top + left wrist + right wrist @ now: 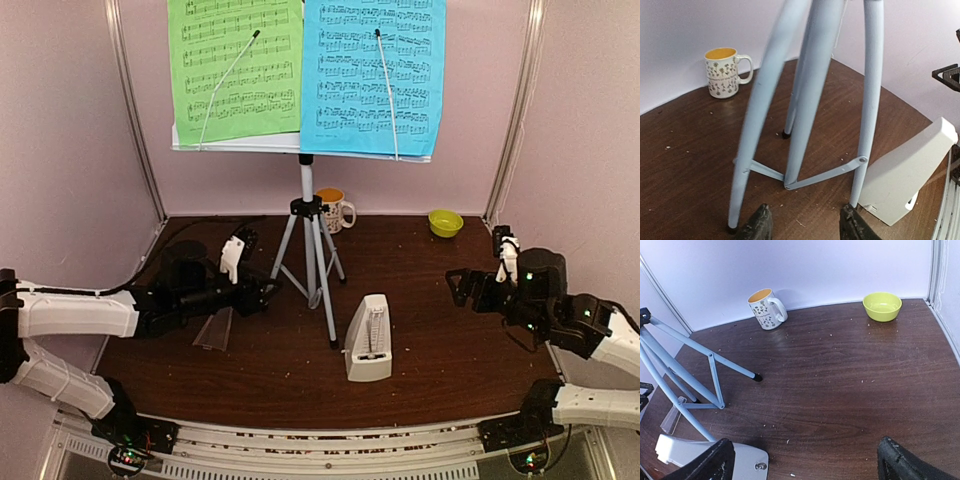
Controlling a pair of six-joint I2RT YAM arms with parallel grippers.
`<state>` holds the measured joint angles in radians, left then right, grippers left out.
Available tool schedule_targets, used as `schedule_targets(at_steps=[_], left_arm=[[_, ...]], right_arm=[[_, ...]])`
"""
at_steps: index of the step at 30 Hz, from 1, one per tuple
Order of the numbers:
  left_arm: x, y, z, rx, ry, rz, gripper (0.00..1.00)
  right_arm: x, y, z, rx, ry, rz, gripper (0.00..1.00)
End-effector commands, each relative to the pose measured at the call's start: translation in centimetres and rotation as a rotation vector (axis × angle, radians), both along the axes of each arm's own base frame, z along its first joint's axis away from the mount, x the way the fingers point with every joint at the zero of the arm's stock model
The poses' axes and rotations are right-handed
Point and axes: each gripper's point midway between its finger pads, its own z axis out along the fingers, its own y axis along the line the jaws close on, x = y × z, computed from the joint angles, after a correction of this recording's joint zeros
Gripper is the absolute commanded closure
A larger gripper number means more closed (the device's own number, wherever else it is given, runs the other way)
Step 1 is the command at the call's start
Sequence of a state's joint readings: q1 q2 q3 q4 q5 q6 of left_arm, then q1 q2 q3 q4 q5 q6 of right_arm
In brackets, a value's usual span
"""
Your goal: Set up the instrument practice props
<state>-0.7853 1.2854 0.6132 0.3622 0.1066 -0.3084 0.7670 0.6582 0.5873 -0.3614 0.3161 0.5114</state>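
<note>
The music stand's pale blue tripod (308,250) stands mid-table. A green sheet (235,70) and a blue sheet (372,75) rest on its ledge under thin wire arms. The white pyramid metronome (368,338) stands uncovered in front of the tripod. Its clear cover (215,330) lies on the table to the left. My left gripper (262,290) is open and empty just left of the tripod legs (810,90), with the metronome (905,180) beyond them. My right gripper (458,288) hangs wide open and empty to the right of the metronome (705,456).
A patterned mug (335,210) stands at the back behind the tripod, and a small green bowl (445,222) sits at the back right. Pale walls close in the table (440,340) on three sides. Crumbs dot the dark wood.
</note>
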Motion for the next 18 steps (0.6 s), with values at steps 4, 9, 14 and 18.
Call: schedule_targets(at_steps=[4, 9, 14, 18], left_arm=[[1.8, 4.1, 3.6, 0.056, -0.050, 0.126, 0.50], [2.8, 7.8, 5.8, 0.062, -0.043, 0.259, 0.34], [3.6, 12.7, 6.1, 0.040, 0.037, 0.434, 0.03], [4.0, 16.6, 4.2, 0.017, 0.141, 0.548, 0.02]], right_arm=[[2.9, 2.1, 5.0, 0.042, -0.083, 0.102, 0.00], [5.1, 3.5, 5.2, 0.064, -0.074, 0.139, 0.00], [6.7, 3.9, 4.2, 0.113, -0.054, 0.156, 0.00], [7.8, 3.2, 2.4, 0.147, -0.025, 0.147, 0.00]])
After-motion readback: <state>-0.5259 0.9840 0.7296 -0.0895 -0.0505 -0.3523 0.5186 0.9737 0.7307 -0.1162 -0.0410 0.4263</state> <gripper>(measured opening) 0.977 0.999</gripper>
